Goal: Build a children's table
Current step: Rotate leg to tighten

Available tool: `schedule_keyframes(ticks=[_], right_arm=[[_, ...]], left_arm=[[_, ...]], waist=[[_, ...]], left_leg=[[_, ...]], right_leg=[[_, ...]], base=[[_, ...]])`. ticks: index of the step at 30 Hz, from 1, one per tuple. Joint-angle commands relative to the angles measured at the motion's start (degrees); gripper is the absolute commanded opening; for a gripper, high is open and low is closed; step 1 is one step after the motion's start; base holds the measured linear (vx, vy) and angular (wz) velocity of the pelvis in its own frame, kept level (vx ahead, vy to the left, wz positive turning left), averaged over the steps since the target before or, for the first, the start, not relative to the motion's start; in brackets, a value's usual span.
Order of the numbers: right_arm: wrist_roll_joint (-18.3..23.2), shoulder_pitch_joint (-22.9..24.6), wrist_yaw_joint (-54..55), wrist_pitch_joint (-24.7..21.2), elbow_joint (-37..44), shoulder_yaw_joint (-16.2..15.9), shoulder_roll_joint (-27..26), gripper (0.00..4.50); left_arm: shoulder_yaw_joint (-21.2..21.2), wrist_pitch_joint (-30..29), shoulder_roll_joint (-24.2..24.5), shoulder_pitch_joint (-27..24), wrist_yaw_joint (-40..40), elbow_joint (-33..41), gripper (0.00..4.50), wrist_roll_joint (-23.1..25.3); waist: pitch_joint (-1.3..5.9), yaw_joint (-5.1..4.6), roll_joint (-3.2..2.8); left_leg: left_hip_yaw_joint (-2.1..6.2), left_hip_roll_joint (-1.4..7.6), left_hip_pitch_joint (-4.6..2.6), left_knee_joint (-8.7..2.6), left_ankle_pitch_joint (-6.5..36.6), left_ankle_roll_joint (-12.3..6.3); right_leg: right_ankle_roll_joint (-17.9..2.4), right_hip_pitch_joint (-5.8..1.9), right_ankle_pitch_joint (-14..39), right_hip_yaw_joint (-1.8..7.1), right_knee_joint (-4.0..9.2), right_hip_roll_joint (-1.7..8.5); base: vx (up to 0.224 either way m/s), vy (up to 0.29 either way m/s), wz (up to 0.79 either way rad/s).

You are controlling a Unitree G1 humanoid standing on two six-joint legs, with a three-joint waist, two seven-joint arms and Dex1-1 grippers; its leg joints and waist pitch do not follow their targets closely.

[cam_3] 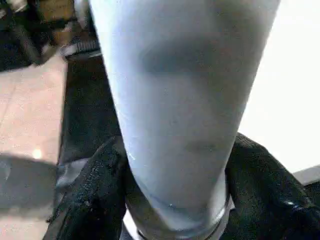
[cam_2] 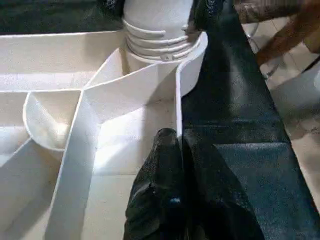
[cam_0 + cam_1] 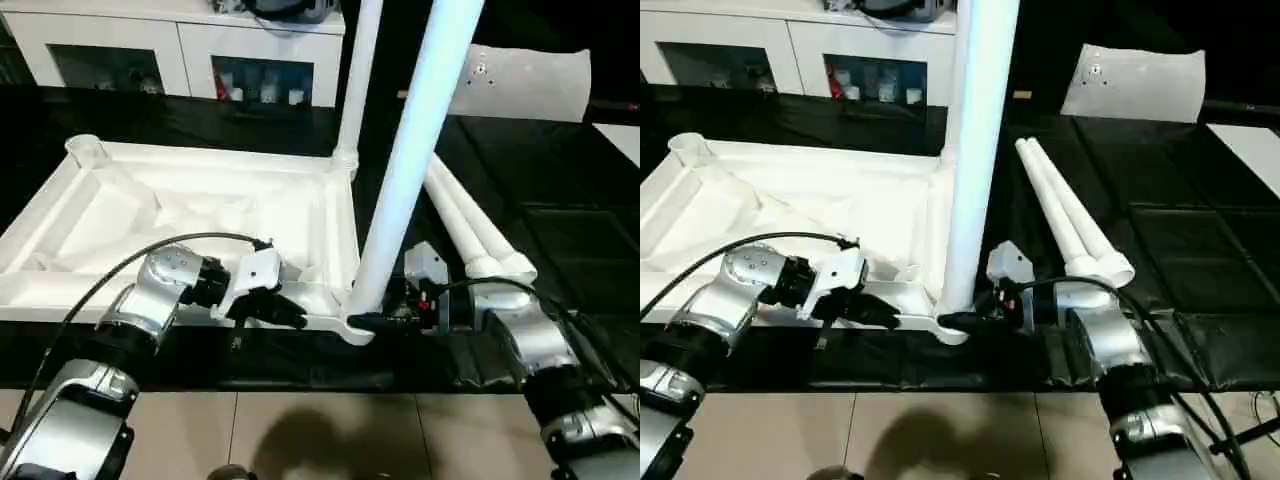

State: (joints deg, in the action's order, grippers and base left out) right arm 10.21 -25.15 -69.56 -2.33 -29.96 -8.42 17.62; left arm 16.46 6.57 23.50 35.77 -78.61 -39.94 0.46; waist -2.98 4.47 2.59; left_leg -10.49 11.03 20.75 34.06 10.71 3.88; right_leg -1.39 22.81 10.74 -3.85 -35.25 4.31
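Two legs [image 3: 1072, 215] lie side by side on the black mat [image 3: 1200, 250], just right of the upside-down tabletop [image 3: 200, 215]. Another leg [image 3: 410, 165] stands up in the near right corner hole (a fourth stands at the far corner [image 3: 358, 80]). The right gripper [image 3: 385, 322] hugs the near leg low down, one finger on each side. The left gripper [image 3: 290, 315] is pinched tight on the tabletop's near rim.

A white tabletop [image 3: 790, 200] lies upside down on black matting. One leg [image 3: 975, 150] stands upright in its near corner socket, with the right gripper [image 3: 962, 322] clasping the base. The left gripper [image 3: 883, 314] pinches the near rim. Two spare legs [image 3: 1070, 222] lie beside it.
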Motion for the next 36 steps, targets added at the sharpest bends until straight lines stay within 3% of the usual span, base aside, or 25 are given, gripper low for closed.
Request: schedule_keyframes(ticks=[1,2,3,5,6,9,12,13,14,15,17,19,20,21,22,23,26,27,29,31,34,36], right_arm=[[-0.24,0.3,6.68,-2.26,1.25,-0.95,-4.16,2.51],[-0.38,0.3,7.97,-2.77,1.29,-0.83,-4.81,2.48],[-1.08,-0.02,12.85,-4.02,1.0,-0.29,-7.21,2.44],[-1.36,-0.17,15.11,-4.98,1.06,0.0,-8.27,2.25],[-1.71,-1.06,21.87,-6.38,0.71,1.26,-12.41,2.16],[-2.08,-2.68,28.43,-7.56,-0.65,1.65,-17.36,2.04],[-3.15,-4.76,35.32,-8.79,-3.11,2.53,-20.63,2.01],[-2.99,-6.71,41.24,-10.35,-5.52,4.35,-22.86,2.01],[-2.99,-6.76,41.4,-10.39,-5.58,4.4,-22.91,2.01],[-2.97,-7.82,44.64,-10.42,-7.1,5.47,-24.01,2.0],[-2.91,-8.28,46.12,-10.12,-7.76,6.12,-24.76,2.0],[-3.46,-8.36,47.86,-8.57,-7.56,7.13,-26.76,2.0],[-3.68,-8.13,47.88,-8.34,-7.22,7.16,-27.04,2.0],[-3.81,-8.04,48.11,-8.28,-7.06,7.15,-27.22,2.0],[-3.39,-7.7,48.2,-7.97,-6.6,7.49,-27.32,2.0],[-2.97,-7.49,48.08,-7.55,-6.33,7.9,-27.24,2.35],[-1.68,-7.35,48.44,-6.42,-6.09,10.04,-26.89,2.35],[-1.47,-7.36,48.57,-6.15,-6.1,10.43,-26.68,2.77],[-0.7,-6.81,47.44,-5.31,-5.26,11.3,-25.21,2.8],[-0.06,-5.93,44.99,-4.81,-3.8,11.72,-23.42,3.19],[0.52,-4.99,41.22,-4.71,-2.13,11.57,-21.01,3.31],[0.52,-3.17,33.69,-4.84,0.6,10.33,-16.54,3.47]], left_arm=[[0.57,-3.62,-4.33,-0.15,8.87,0.77,0.0,1.9],[0.31,-4.42,-4.88,-0.04,10.12,0.88,0.0,1.91],[-0.74,-6.28,-6.89,0.4,14.16,1.29,0.0,1.64],[-1.28,-6.94,-7.82,0.58,15.72,1.54,0.0,1.39],[-3.62,-11.0,-11.5,1.13,21.07,3.2,0.0,-0.26],[-6.68,-17.27,-16.15,1.76,30.53,5.18,0.0,-1.26],[-8.14,-19.15,-18.65,2.46,37.97,5.76,0.0,0.27],[-9.11,-19.31,-20.04,3.14,42.42,5.71,0.0,1.08],[-9.13,-19.31,-20.07,3.16,42.51,5.71,0.0,1.09],[-9.35,-19.06,-20.52,3.5,44.99,5.77,0.0,2.04],[-9.19,-19.27,-20.75,3.54,45.61,6.16,0.0,2.54],[-8.5,-20.39,-21.11,3.05,46.02,8.21,0.0,4.0],[-8.09,-20.53,-20.96,2.87,45.43,8.56,0.0,4.34],[-7.74,-21.09,-20.88,2.68,45.23,9.09,0.0,4.48],[-7.54,-21.23,-20.66,2.4,44.83,9.51,0.0,4.43],[-7.39,-21.31,-20.37,2.14,44.21,9.82,0.0,4.34],[-7.03,-21.03,-19.23,1.2,42.7,10.62,0.0,4.57],[-6.94,-20.76,-18.94,0.98,42.22,10.74,0.0,4.53],[-6.66,-19.66,-17.49,0.03,40.1,11.22,0.0,4.44],[-6.35,-18.67,-15.89,-0.82,37.55,11.41,0.0,4.36],[-6.28,-17.06,-14.32,-1.28,35.28,10.85,0.0,4.08],[-5.83,-14.22,-11.88,-1.9,31.24,9.96,0.0,3.63]], waist=[[3.18,-0.42,-0.72],[2.92,-0.64,-0.61],[2.83,-0.82,-0.4],[2.52,-1.23,-0.43],[2.65,-1.31,-0.75],[2.83,-2.39,-0.31],[2.82,-2.76,-0.48],[3.03,-2.91,-0.34],[3.14,-2.97,-0.4],[3.43,-2.73,-0.53],[3.75,-2.83,-0.56],[4.43,-2.45,-0.67],[4.47,-2.42,-0.76],[4.48,-2.35,-0.78],[4.39,-2.36,-0.99],[4.36,-2.37,-0.96],[4.03,-2.58,-1.3],[4.03,-2.6,-1.38],[4.03,-2.7,-1.38],[3.99,-3.1,-1.28],[4.0,-3.59,-1.29],[3.97,-3.54,-1.12]], left_leg=[[0.66,2.9,-0.96,-4.52,13.95,-1.24],[0.75,2.79,-1.07,-4.65,15.65,-0.67],[0.96,2.59,-1.28,-4.68,18.07,0.3],[1.31,2.47,-1.82,-4.75,21.07,1.25],[1.52,2.59,-1.97,-4.86,21.51,1.46],[1.54,2.3,-1.31,-4.9,19.88,1.42],[1.23,2.12,-1.09,-4.65,17.28,-0.17],[1.24,1.98,-0.56,-4.62,15.38,-0.5],[1.22,1.98,-0.48,-4.6,14.25,-0.51],[0.95,1.96,-0.55,-4.31,11.61,-1.63],[0.86,1.92,-0.28,-4.14,9.44,-2.31],[0.57,1.85,-0.01,-3.57,2.55,-5.16],[0.53,1.87,0.1,-3.54,1.35,-5.95],[0.43,1.75,0.16,-3.28,-0.95,-8.02],[0.43,1.79,0.14,-3.29,-0.8,-8.4],[0.39,1.83,0.1,-3.29,-0.4,-8.64],[0.48,2.1,-0.03,-3.67,4.15,-7.08],[0.49,2.14,-0.08,-3.71,4.72,-6.61],[0.54,2.23,-0.12,-3.81,5.25,-5.62],[0.6,2.11,0.11,-3.91,6.33,-5.52],[0.53,2.05,0.11,-3.77,6.2,-5.71],[0.52,2.05,0.12,-3.72,6.16,-6.14]], right_leg=[[-12.53,-2.21,14.84,2.93,4.45,4.19],[-11.9,-2.05,17.82,2.93,4.87,4.26],[-10.01,-2.08,23.83,2.83,5.45,4.43],[-7.82,-1.53,30.56,2.71,6.27,4.5],[-7.24,-1.52,31.32,2.76,6.51,4.66],[-7.18,-1.82,29.25,2.76,6.22,4.45],[-8.09,-1.65,26.49,3.07,6.15,4.36],[-8.05,-2.22,25.14,3.0,5.87,4.29],[-8.24,-2.22,23.97,3.04,5.68,4.33],[-8.76,-2.26,19.18,3.07,5.44,4.12],[-9.76,-2.54,14.59,3.16,4.84,4.07],[-11.93,-2.95,2.37,3.1,3.44,3.83],[-12.66,-2.99,-0.05,3.1,3.19,3.82],[-14.03,-3.04,-4.77,2.95,2.79,3.72],[-14.39,-3.0,-4.84,2.91,2.83,3.75],[-14.56,-3.02,-4.44,2.87,2.93,3.78],[-14.14,-3.01,2.1,2.84,3.6,3.91],[-13.95,-3.02,2.9,2.85,3.72,3.91],[-13.79,-3.04,3.26,2.87,3.67,3.85],[-13.0,-3.22,3.37,2.89,3.73,3.83],[-13.77,-3.21,2.65,2.89,3.75,3.72],[-13.65,-3.29,2.91,2.88,3.81,3.69]], base=[[0.0,0.0,0.0],[0.0,0.0,0.0],[0.0,0.0,0.0],[0.0,0.0,0.0],[0.0,0.0,0.0],[0.0,0.0,0.0],[0.0,0.0,0.0],[0.0,0.0,0.0],[0.0,0.0,0.0],[0.0,0.0,0.0],[0.027,-0.007,0.01],[0.054,-0.015,0.02],[0.0,0.0,0.0],[0.0,0.0,0.0],[0.0,0.0,0.0],[0.0,0.0,0.0],[0.0,0.0,0.0],[0.0,0.0,0.0],[0.0,0.0,0.0],[0.0,0.0,0.0],[0.0,0.0,0.0],[0.0,0.0,0.0]])
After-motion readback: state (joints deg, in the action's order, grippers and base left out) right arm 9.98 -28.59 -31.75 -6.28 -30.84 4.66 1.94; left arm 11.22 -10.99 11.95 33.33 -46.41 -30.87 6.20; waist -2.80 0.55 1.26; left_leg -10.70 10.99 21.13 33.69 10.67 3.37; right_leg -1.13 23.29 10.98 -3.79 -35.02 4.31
